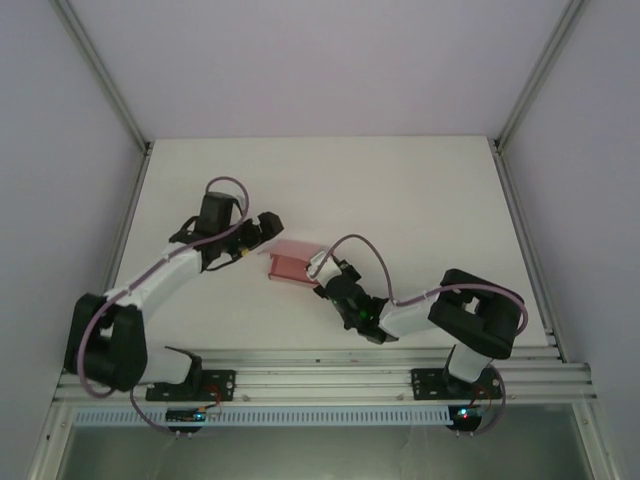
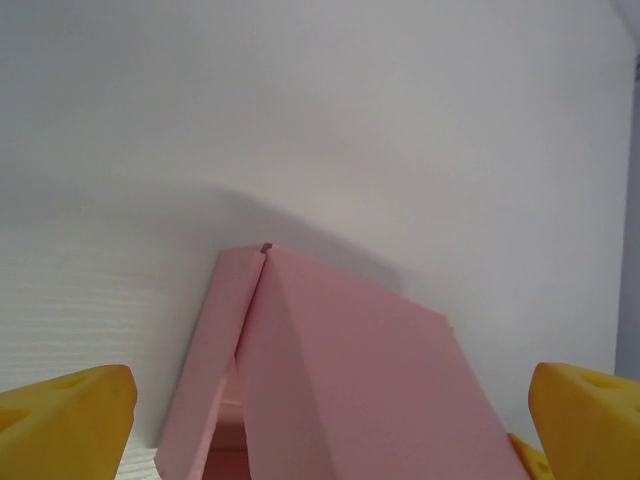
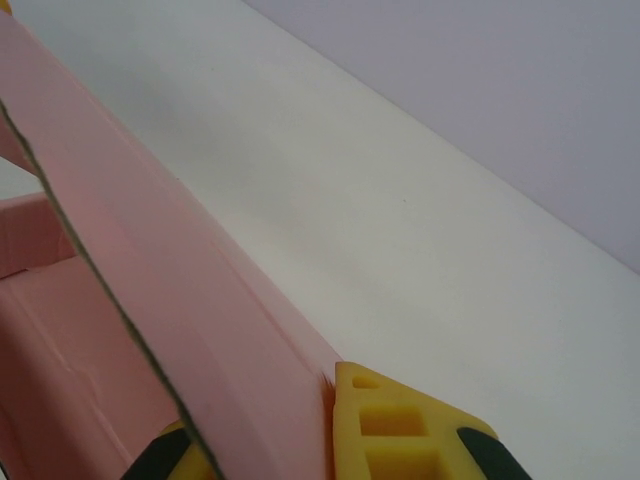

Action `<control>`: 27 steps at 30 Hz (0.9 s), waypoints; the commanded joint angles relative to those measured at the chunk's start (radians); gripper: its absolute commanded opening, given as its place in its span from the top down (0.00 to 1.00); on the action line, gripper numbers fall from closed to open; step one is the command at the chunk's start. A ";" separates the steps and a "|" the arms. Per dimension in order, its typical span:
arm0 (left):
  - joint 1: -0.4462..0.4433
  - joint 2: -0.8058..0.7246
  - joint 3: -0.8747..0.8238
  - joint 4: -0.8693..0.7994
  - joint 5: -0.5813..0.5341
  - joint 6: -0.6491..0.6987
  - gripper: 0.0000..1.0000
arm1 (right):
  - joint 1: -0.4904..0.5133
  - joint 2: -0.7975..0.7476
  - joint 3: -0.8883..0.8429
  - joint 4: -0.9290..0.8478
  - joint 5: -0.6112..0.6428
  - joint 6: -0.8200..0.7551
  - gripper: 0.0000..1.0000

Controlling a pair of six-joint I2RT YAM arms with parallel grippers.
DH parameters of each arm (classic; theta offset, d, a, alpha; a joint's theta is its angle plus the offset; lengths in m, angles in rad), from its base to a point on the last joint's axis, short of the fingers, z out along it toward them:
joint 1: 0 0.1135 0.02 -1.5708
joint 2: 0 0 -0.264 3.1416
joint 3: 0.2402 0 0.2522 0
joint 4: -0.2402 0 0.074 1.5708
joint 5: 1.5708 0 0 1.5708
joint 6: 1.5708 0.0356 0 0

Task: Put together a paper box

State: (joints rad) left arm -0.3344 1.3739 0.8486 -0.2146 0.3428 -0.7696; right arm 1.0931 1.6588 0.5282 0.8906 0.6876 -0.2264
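At centre, R tool [image 1: 318,267] pinches paper box [image 1: 290,263]; L tool [image 1: 264,232] agape alongside.

White-black arms [image 1: 165,275], purple cables [image 1: 228,182], yellow fingers [image 2: 70,420]

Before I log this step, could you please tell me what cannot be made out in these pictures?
Top view: the box is too small to read its flaps, and the right gripper covers its right end.
Left wrist view: the bottom edge cuts off the box's near end and most of the left gripper.
Right wrist view: the box runs off the left and bottom edges, so its overall shape is unclear.
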 commanded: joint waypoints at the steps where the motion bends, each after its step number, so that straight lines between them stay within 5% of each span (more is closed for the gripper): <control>1: 0.011 0.092 0.032 0.044 0.095 0.047 0.07 | 0.011 0.023 -0.018 -0.038 -0.060 -0.026 0.87; 9: 0.013 0.251 -0.012 0.158 0.221 0.090 0.50 | 0.004 -0.036 -0.019 -0.203 -0.131 0.035 0.73; 19: 0.015 0.271 -0.101 0.227 0.230 0.098 0.66 | -0.027 -0.349 -0.030 -0.706 -0.312 0.301 0.28; 23: 0.014 0.279 -0.117 0.252 0.229 0.100 0.73 | -0.096 -0.495 -0.037 -0.877 -0.479 0.345 0.04; 27: 0.014 0.305 -0.119 0.282 0.245 0.087 0.75 | -0.213 -0.578 -0.031 -0.960 -0.614 0.417 0.01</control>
State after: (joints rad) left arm -0.3206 1.6390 0.7506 0.0658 0.5842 -0.6815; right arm 0.9371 1.1168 0.5060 0.0761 0.2123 0.1001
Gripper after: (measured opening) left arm 0.265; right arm 0.986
